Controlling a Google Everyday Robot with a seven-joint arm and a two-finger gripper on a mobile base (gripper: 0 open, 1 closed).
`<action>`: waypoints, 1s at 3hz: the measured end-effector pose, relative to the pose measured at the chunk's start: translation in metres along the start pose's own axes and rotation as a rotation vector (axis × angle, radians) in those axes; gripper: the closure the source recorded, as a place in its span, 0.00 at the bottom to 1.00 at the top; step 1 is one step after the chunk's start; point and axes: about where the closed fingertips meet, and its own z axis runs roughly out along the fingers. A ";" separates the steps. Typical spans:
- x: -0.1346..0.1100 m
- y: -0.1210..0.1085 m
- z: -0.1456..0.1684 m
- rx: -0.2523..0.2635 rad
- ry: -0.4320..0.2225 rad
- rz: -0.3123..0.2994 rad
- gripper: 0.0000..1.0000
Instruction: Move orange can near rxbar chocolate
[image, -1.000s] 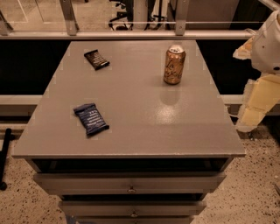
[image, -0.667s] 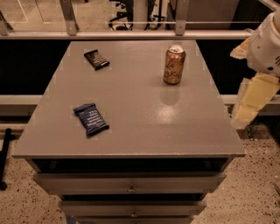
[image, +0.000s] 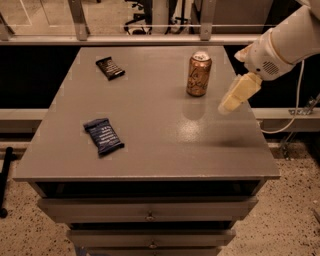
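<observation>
A broad grey flat-topped metal table (image: 150, 145) with drawers (image: 148, 210) under its front edge fills most of the view. A bulky white robot arm (image: 285, 42) reaches in from beyond the table's right edge as seen, at the level of its far half. At the end of the arm, the pale cream-coloured gripper (image: 232, 97) slants down over the right margin of the tabletop, above the surface and touching nothing. It is spread wide open.

The slim copper-orange metal drink can (image: 199, 74) with a silver top stands upright on the table's far right part, near the gripper but apart from it. A dark blue rectangular bar wrapper (image: 103, 136) lies flat on the table's near left part. The smaller flat black bar wrapper with pale lettering (image: 110, 68) lies by the table's far left corner, well apart from the can.
</observation>
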 end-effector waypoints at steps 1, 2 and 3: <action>-0.017 -0.025 0.038 0.000 -0.145 0.046 0.00; -0.036 -0.049 0.064 0.018 -0.307 0.087 0.00; -0.047 -0.067 0.077 0.034 -0.433 0.127 0.00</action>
